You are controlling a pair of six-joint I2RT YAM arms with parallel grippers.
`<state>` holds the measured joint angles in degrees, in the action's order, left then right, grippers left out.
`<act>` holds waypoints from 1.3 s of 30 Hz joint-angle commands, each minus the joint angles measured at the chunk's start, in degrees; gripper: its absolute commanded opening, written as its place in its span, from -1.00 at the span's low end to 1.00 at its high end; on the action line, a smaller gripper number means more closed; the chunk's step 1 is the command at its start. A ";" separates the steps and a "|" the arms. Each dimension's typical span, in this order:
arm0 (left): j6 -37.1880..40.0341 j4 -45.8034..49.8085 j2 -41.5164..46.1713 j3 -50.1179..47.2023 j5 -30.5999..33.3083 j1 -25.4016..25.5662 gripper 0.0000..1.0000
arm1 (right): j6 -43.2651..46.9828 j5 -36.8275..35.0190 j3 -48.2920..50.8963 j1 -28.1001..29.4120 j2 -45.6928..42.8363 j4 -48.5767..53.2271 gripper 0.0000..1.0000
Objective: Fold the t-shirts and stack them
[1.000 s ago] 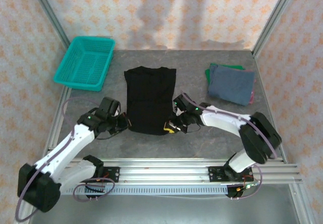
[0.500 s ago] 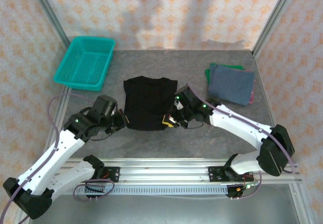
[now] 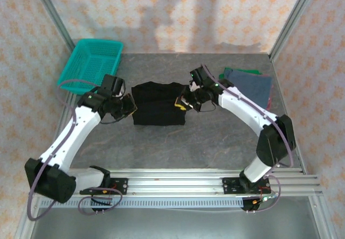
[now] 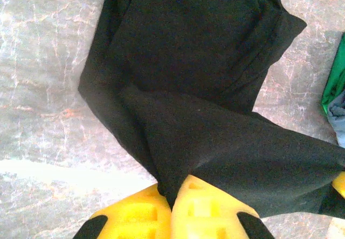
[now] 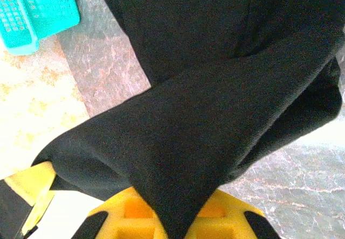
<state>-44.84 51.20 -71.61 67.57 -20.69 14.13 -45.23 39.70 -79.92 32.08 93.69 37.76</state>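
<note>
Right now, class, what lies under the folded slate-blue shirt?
A green shirt peeks out beneath the slate-blue shirt, plus a maroon edge; their covered parts cannot be seen.

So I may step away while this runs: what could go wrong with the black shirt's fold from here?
1. The left hand and right hand each pinch just a bit of the black t-shirt; a slip from either could skew the fold.
2. The lifted layer sags and bunches between them, so it may land creased.
3. The right arm lies close to the folded stack and might nudge it.
</note>
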 commanded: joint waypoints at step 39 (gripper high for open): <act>2.25 -5.48 -38.26 45.97 2.81 -11.41 0.35 | 9.04 6.69 -65.39 -17.84 43.18 14.69 0.59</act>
<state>-43.44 43.00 -117.47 110.76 -21.10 1.52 -45.76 47.92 -145.36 12.91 145.82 40.75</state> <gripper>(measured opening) 0.668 0.734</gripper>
